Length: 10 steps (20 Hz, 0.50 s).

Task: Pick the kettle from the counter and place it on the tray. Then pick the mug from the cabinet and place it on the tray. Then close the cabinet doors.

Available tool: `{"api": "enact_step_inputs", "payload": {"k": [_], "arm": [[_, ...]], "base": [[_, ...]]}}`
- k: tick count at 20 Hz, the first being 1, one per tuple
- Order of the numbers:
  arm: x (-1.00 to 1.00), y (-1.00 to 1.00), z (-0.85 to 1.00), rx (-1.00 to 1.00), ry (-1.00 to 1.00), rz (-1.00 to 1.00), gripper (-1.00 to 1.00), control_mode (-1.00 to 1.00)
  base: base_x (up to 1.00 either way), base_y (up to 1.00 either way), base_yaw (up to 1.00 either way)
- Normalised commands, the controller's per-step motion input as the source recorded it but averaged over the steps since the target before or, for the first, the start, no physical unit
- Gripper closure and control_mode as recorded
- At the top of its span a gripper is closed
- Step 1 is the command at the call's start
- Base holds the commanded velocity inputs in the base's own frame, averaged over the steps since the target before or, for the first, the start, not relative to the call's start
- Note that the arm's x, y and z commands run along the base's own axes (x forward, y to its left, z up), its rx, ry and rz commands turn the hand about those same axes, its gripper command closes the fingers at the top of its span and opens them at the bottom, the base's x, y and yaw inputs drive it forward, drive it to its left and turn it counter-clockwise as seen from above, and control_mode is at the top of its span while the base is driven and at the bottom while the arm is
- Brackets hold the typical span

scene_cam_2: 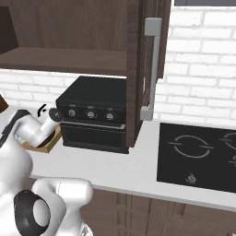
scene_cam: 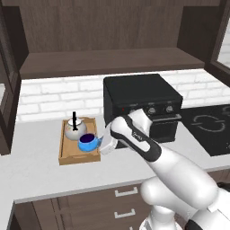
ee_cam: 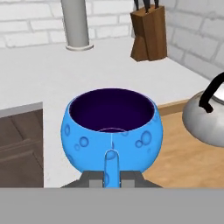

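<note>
Mug (ee_cam: 111,131) in end effector (ee_cam: 111,178) — over tray (scene_cam: 67,157), beside kettle (scene_cam: 74,130)

Glossy blue mug (ee_cam: 111,131), shiny metal kettle (ee_cam: 205,120), matt wooden tray (scene_cam: 67,155)

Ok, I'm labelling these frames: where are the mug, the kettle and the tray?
mug (ee_cam: 111,131): hand view, front of its blue wall.
kettle (scene_cam: 74,130): left base view, its silvery body.
tray (scene_cam: 78,158): left base view, its near wooden rim.
</note>
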Motion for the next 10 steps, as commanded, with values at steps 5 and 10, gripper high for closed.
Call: {"api": "enact_step_inputs", "payload": {"k": [5,10], "arm": [[0.29,0.09,-0.19,0.0,0.0,0.0,1.0,-1.0],[0.31,0.1,-0.15,0.0,0.0,0.0,1.0,-1.0]], "base": [[0.0,0.0,0.0],[0.0,0.0,0.0]]}}
